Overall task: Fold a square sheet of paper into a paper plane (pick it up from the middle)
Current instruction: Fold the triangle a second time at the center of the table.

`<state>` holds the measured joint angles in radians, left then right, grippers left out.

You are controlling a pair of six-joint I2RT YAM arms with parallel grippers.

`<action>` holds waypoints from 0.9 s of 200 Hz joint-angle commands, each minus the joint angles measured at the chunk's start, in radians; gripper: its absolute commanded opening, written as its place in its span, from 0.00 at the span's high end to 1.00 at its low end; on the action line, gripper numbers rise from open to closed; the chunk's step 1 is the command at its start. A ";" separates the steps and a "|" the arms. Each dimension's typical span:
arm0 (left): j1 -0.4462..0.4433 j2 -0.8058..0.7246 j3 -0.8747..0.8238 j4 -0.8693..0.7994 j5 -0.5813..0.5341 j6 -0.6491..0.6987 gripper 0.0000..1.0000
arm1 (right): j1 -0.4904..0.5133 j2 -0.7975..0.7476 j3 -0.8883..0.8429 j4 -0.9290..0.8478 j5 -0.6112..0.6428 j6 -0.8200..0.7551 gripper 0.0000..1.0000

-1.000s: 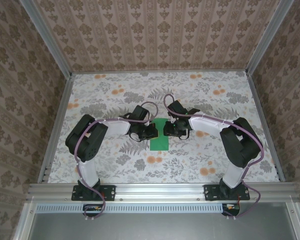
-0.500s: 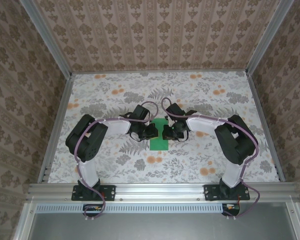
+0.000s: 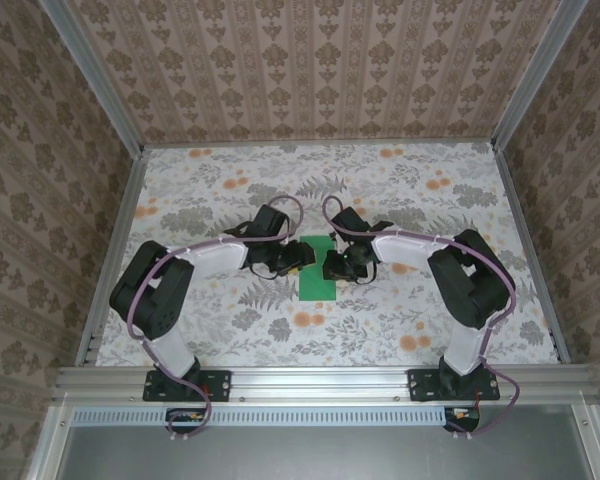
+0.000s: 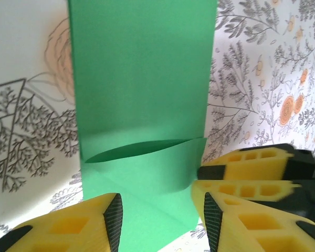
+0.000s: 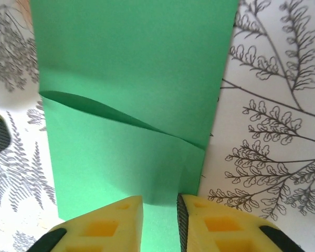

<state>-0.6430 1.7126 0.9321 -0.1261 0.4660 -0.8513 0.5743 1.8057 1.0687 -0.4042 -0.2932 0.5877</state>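
**Folded green strip lies between two parted pincers**

The sheet of paper (image 3: 317, 283) is folded into a narrow strip and lies flat between the left pincer (image 3: 298, 256) and the right pincer (image 3: 330, 266). From above, its long axis runs from the arms' side of the table towards the far wall, across the line joining the two pincers. Both ends are cut square, so neither end forms a tip.

Seen from the left wrist, the paper (image 4: 142, 79) is plain bright green. Its layers overlap, and one curved edge bows up slightly just ahead of the fingertips. The right wrist view shows the same lifted edge slanting across the paper (image 5: 131, 68).

The left pincer (image 4: 160, 206) is spread wide, with the strip's nearest end lying between its fingers and nothing pinched. A yellow finger (image 4: 247, 160) of the other pincer sits just to its right. The right pincer (image 5: 160, 202) is only narrowly parted, with green showing in the gap.

Under everything lies the floral cloth (image 3: 430, 300), and nothing else stands near the strip. Patterned walls (image 3: 310, 70) close in the table.
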 commanded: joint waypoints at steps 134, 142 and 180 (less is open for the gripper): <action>0.000 0.033 -0.065 0.116 0.077 -0.066 0.53 | -0.027 0.002 0.032 0.019 0.043 -0.012 0.85; 0.000 0.037 -0.066 0.123 0.084 -0.068 0.53 | -0.029 -0.001 0.027 0.025 0.043 -0.009 0.87; -0.003 0.051 -0.062 0.131 0.089 -0.071 0.54 | -0.036 -0.011 0.011 0.034 0.060 0.007 0.90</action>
<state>-0.6426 1.7397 0.8772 -0.0128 0.5297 -0.9058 0.5453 1.7973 1.0874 -0.3878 -0.2649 0.5797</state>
